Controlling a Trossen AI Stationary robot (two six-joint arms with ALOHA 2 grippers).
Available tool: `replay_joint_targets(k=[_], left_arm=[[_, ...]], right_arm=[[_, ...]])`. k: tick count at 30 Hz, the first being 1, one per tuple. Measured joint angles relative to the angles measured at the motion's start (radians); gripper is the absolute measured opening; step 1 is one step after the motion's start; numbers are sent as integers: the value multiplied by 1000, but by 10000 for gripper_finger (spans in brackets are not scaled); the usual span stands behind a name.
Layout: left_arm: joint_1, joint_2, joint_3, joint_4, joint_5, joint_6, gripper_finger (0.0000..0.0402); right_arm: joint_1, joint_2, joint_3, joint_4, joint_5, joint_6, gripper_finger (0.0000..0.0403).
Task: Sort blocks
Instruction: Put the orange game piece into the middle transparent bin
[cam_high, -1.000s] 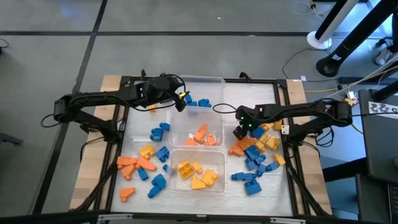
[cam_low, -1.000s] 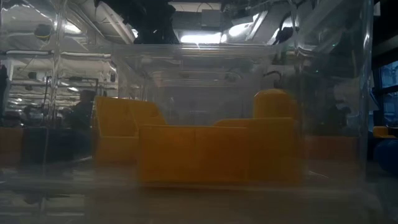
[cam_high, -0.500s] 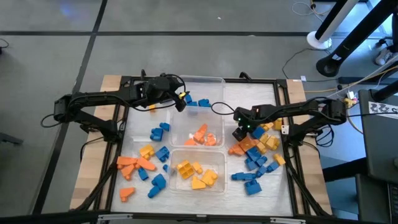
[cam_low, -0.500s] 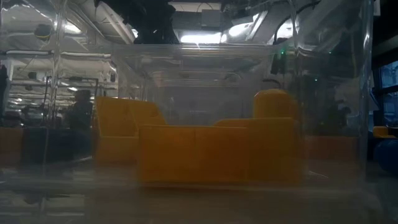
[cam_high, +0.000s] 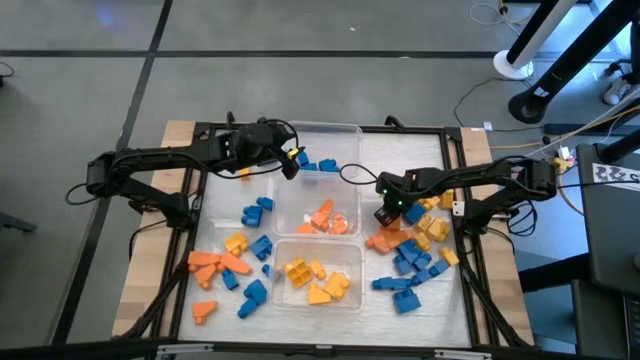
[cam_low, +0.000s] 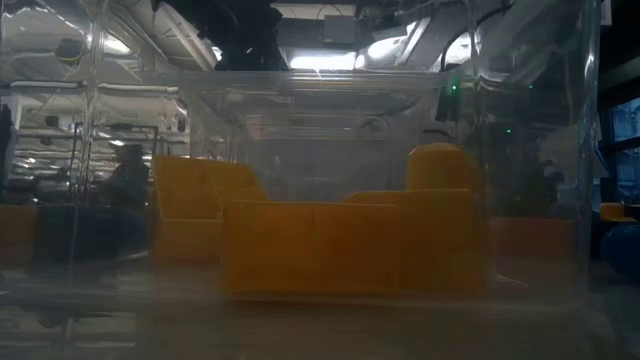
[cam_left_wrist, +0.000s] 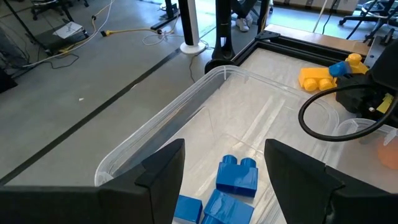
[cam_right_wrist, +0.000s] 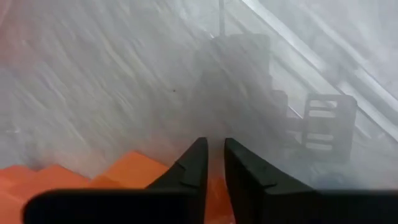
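Right wrist view: right gripper (cam_right_wrist: 213, 163), fingers nearly together over an orange block (cam_right_wrist: 134, 169) with nothing visibly between them, at 3 o'clock on the table, may have missed its pick; left gripper (cam_left_wrist: 224, 163) stands wide.

Low view: a clear tub (cam_low: 330, 90) wall fills the frame; the yellow blocks (cam_low: 340, 240) behind it are hazy, outlines still readable.
Room beyond the tub: dim and blurred; a dark figure (cam_low: 125, 190) at the left edge cannot be made out.
Right claw (cam_right_wrist: 213, 168): fingers nearly together; cannot tell whether they hold an orange block (cam_right_wrist: 134, 171), cut off by the frame edge.
Left wrist view: lowest blue block (cam_left_wrist: 221, 208) cut off at the edge.
High view: right claw's fingertips too small to read over the block pile (cam_high: 410, 245).
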Motion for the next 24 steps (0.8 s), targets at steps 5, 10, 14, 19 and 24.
replay_joint_targets(k=[5, 10, 14, 19, 24], left_arm=[[0, 0, 0, 0, 0, 0, 210], [0, 0, 0, 0, 0, 0, 210], [0, 0, 0, 0, 0, 0, 210], [0, 0, 0, 0, 0, 0, 210], [0, 0, 0, 0, 0, -10, 210]], right_arm=[[0, 0, 0, 2, -2, -2, 38], [1, 0, 0, 6, -2, -91, 56], [1, 0, 0, 15, -9, -109, 98], [1, 0, 0, 21, -14, -112, 155], [1, 0, 9, 11, -24, -138, 176]])
